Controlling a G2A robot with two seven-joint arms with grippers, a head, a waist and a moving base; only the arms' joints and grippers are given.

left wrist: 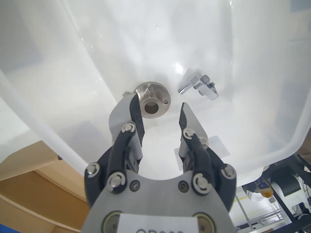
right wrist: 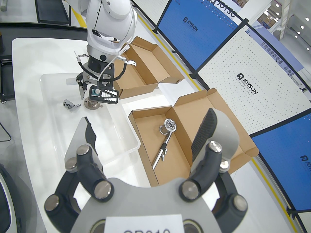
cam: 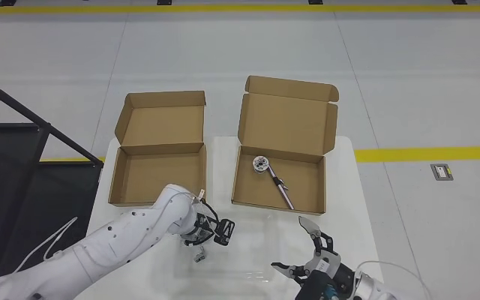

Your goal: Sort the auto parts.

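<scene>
The flanged metal hub [left wrist: 152,103] stands on the floor of the clear plastic bin [left wrist: 297,137] with its bore facing up. It looks like solid machined metal, so it is probably stiff, heavy for its size, and smooth enough to slip. The best hold is likely across the raised collar or squarely across the flange rim, using the ribbed pads.

The hub sits below the fingertips of the left hand [left wrist: 159,109]. That hand is partly open and has hold of nothing. One finger overlaps the flange's edge in the wrist view, but whether it is touching it I cannot tell for sure. The other finger stands apart from the hub. A small chrome bracket [left wrist: 199,87] lies just beyond that far finger.

The right hand [right wrist: 149,120] hangs wide open and is holding nothing. It is well apart from the left hand. Ahead of it a cardboard carton [right wrist: 145,168] on the tabletop [cam: 220,172] holds a round part [right wrist: 169,125] and a rod [right wrist: 162,150].
</scene>
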